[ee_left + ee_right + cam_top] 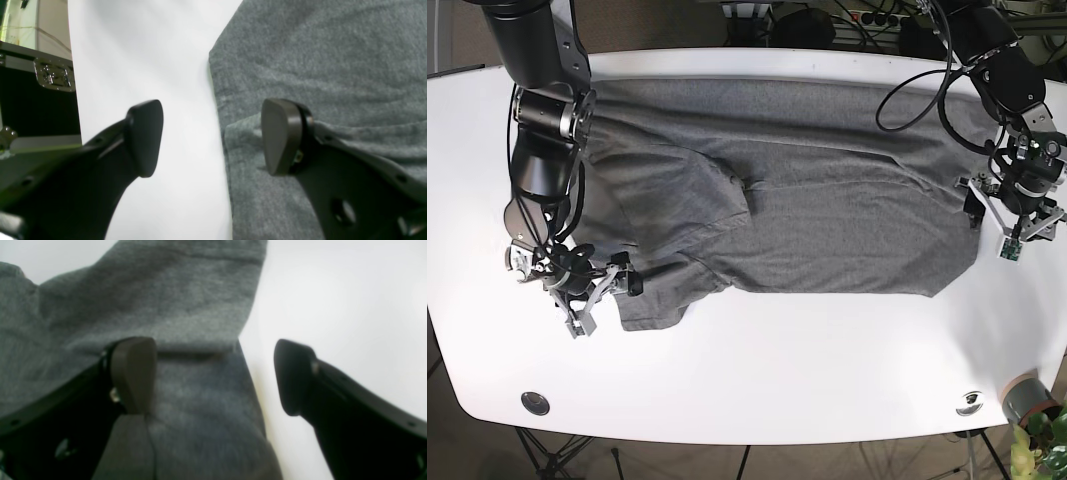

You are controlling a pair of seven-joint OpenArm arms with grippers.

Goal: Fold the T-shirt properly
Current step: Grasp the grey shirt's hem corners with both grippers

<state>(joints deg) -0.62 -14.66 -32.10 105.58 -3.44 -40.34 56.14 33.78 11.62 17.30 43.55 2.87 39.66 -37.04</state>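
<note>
Both arms at the shirt's side edges, nothing grabbed yet

The grey T-shirt (777, 190) lies spread across the far half of the white table (757, 380). The left gripper (211, 136) and right gripper (213, 373) each have fingers spread wide, straddling the cloth's edge, one finger over fabric, one over bare table.

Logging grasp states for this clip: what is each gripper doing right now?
Left gripper: open, straddling the T-shirt edge, nothing gripped.
Right gripper: open, one finger over the shirt's edge, nothing gripped.
</note>
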